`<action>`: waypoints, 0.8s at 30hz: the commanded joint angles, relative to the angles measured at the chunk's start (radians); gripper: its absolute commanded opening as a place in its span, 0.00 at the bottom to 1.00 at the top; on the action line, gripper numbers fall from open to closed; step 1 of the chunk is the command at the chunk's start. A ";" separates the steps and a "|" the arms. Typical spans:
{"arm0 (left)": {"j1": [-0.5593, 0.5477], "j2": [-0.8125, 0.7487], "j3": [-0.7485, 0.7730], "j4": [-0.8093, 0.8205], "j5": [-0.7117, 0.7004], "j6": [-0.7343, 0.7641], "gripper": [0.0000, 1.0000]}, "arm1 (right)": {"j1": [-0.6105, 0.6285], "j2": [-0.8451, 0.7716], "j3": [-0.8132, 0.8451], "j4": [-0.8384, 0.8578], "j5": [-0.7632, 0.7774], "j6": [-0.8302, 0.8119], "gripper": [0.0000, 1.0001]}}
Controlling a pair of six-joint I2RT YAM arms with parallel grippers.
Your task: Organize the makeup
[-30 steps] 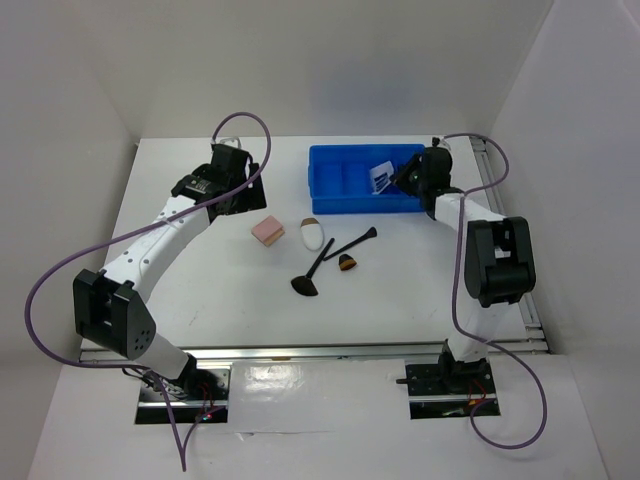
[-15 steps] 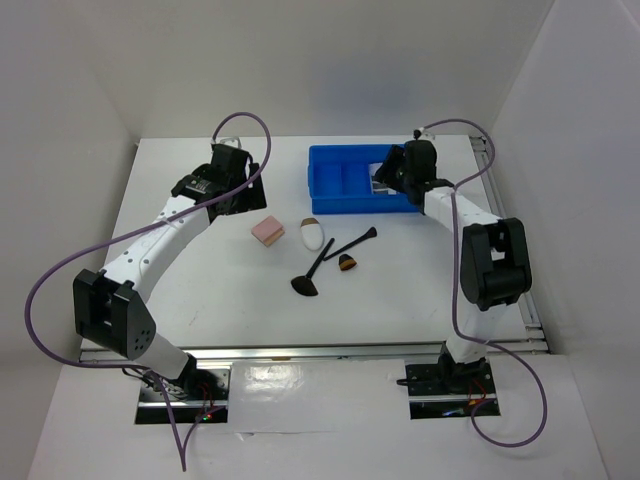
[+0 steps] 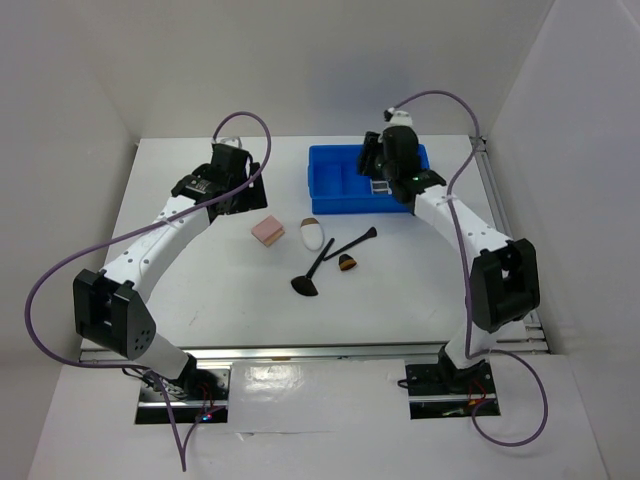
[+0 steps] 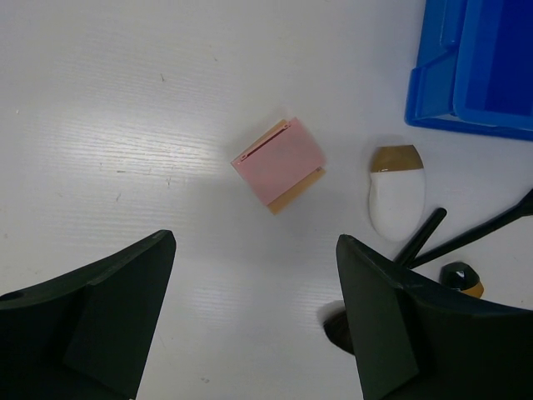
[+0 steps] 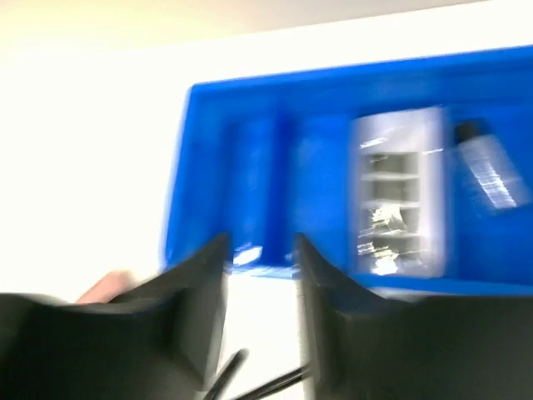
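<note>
Left jaws hang over the surface in the upper left of the top view, spread wide w/ nothing between them. The left wrist cam shows the pink sponge lying flat just beyond the gap, touching neither finger. Right jaws sit above the blue bin at top centre, part open w/ a narrow gap between the fingers. I see nothing in the grip, tho the right wrist cam is blurred. The pale palette lies flat in the right part of the bin, apart from the jaws. Bar a black-capped clear bottle right of the palette in the bin, rest of the makeup is out on the surface, below the bin in the top view: sponge at left, and just right of it the white egg-shaped piece, brown end toward the bin. Two thin black brushes: the longer brush runs diag. from beside the egg down to its fan head, and the shorter brush lies right of the egg. The stubby orange-brown brush sits between them, close to the shorter one but touching neither.
</note>
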 commanded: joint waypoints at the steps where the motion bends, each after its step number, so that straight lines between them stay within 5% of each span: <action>1: -0.001 -0.004 -0.008 0.020 -0.003 0.007 0.92 | 0.096 -0.013 0.040 -0.142 -0.058 -0.065 0.54; 2: -0.001 -0.016 -0.008 0.020 -0.012 0.007 0.92 | 0.144 -0.002 0.028 -0.156 -0.068 -0.074 0.71; 3: -0.001 -0.016 -0.008 0.008 -0.029 0.007 0.92 | 0.165 0.008 0.019 -0.156 -0.069 -0.074 0.79; 7: -0.001 -0.062 -0.008 -0.001 -0.061 -0.015 0.92 | 0.251 0.105 0.033 -0.213 -0.108 -0.094 0.96; 24: -0.001 -0.125 -0.029 0.017 -0.063 -0.025 0.92 | 0.351 0.430 0.192 -0.225 -0.018 -0.134 0.99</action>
